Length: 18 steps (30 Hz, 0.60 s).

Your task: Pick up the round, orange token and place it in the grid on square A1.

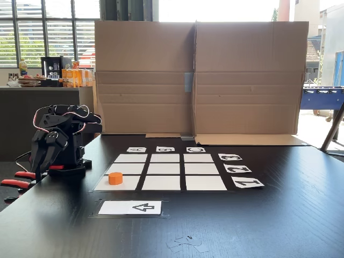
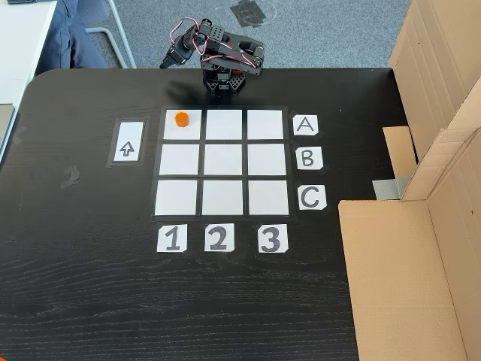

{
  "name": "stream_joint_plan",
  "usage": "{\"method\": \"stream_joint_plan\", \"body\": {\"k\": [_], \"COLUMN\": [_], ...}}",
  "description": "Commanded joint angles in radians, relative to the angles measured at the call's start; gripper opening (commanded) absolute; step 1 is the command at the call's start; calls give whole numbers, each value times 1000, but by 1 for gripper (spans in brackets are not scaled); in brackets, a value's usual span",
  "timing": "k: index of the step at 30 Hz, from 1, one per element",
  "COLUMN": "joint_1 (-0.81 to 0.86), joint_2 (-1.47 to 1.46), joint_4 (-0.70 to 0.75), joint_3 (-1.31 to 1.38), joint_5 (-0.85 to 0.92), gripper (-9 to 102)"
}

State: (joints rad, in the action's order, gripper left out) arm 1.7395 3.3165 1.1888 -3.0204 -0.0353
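Observation:
The round orange token (image 2: 181,119) rests flat on square A1 (image 2: 189,131), the grid's corner cell in line with label A (image 2: 304,125) and label 1 (image 2: 171,238). In the other fixed view the token (image 1: 115,178) sits on the near-left cell (image 1: 103,184) of the grid (image 1: 165,169). The grid (image 2: 224,159) is a 3x3 array of white cells. My gripper (image 2: 167,62) is folded back at the arm's base beside the A row, well clear of the token. Seen from the side, the gripper (image 1: 38,167) hangs downward with its fingers together and nothing in them.
A white arrow card (image 2: 127,141) lies just outside column 1. A tall cardboard wall (image 1: 199,75) stands along the far side of the table beyond the A B C labels. Red clamps (image 1: 21,179) hold the arm's base at the table edge.

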Motion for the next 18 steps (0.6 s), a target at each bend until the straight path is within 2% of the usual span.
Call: {"method": "stream_joint_plan", "body": {"k": [1,18], "joint_1": [17,18], "joint_2": [5,8], "joint_4": [-29,-51], "joint_3": [-5,-35], "joint_5": [11,21], "gripper": [8,1]}}
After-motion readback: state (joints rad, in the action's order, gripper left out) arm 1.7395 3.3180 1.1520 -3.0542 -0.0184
